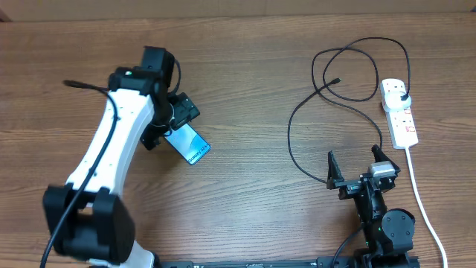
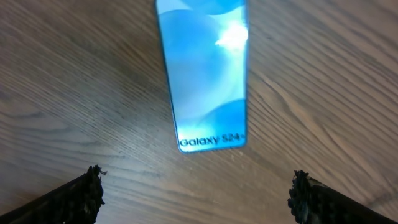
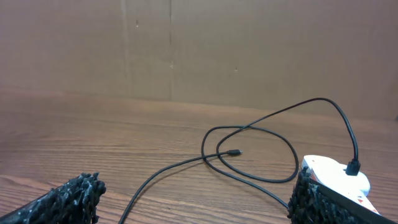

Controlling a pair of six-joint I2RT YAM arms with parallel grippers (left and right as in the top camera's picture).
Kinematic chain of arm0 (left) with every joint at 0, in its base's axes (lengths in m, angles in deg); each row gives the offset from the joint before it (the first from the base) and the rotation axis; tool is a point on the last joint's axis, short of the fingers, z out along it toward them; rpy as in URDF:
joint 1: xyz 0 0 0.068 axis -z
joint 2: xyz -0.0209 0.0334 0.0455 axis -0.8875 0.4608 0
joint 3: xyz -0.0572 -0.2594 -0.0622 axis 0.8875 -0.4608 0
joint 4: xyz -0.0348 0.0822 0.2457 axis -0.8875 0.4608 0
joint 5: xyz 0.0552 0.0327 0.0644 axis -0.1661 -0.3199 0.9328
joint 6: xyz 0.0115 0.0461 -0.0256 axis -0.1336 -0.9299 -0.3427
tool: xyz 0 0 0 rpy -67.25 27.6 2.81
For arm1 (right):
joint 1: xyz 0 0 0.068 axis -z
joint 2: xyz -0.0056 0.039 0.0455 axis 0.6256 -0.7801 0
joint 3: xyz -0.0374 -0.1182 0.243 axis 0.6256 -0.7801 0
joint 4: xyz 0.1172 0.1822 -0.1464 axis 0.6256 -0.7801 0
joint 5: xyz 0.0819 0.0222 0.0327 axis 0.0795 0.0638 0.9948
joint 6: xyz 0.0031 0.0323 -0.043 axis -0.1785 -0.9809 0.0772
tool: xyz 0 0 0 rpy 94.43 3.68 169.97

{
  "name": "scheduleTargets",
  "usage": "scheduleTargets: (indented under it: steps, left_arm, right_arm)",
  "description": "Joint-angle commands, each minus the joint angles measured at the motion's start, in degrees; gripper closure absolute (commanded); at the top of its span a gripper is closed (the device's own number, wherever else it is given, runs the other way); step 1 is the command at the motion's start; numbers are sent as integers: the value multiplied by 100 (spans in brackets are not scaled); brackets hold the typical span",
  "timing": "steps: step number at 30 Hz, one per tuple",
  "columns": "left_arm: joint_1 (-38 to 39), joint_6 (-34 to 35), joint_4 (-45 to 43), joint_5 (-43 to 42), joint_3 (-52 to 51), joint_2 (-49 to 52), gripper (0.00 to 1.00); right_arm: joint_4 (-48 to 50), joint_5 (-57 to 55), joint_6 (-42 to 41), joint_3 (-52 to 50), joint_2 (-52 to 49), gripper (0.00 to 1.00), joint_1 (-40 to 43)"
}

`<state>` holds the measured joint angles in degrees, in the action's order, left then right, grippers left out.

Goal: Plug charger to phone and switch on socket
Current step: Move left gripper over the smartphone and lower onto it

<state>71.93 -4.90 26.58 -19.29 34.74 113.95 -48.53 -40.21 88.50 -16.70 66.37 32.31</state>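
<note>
Item: phone (image 1: 195, 149), 9 o'clock on the table (image 1: 245, 223), beneath your left gripper (image 2: 196, 193), jaws wide, empty; right gripper (image 1: 355, 165) same. Hazard: closing could skid the flat phone; charger (image 1: 337, 80) tip lies at 2 o'clock.

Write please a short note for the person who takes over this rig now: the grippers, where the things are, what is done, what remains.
Left gripper: jaws open, empty, above the slim blue-screen smartphone, lying flat on the wooden table.
Right gripper: jaws open, empty, near the looped thin black charger cable.
Done: the cable's black plug sits in the white multi-outlet power strip.
Remaining: the small free connector lies far from the phone; plug it in, then switch the strip on. Switch position cannot be told.
</note>
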Motion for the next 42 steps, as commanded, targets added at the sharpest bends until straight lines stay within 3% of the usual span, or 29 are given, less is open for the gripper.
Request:
scheduleTargets:
  steps: [1, 8, 22, 32, 42]
  left_arm:
    - [-11, 531, -109, 42, 94, 496, 0]
    - [-11, 549, -487, -470, 92, 1128, 1]
    - [-74, 706, -975, -452, 92, 2105, 0]
    - [-109, 728, -953, -76, 90, 2181, 0]
    - [-94, 1204, -1399, 81, -387, 2181, 0]
  right_arm:
    - [42, -50, 7, -61, 46, 0, -17]
    - [42, -50, 7, -61, 46, 0, -17]
    - [42, -50, 7, -61, 46, 0, -17]
    - [39, -50, 4, -61, 46, 0, -17]
    - [42, -50, 7, -61, 46, 0, -17]
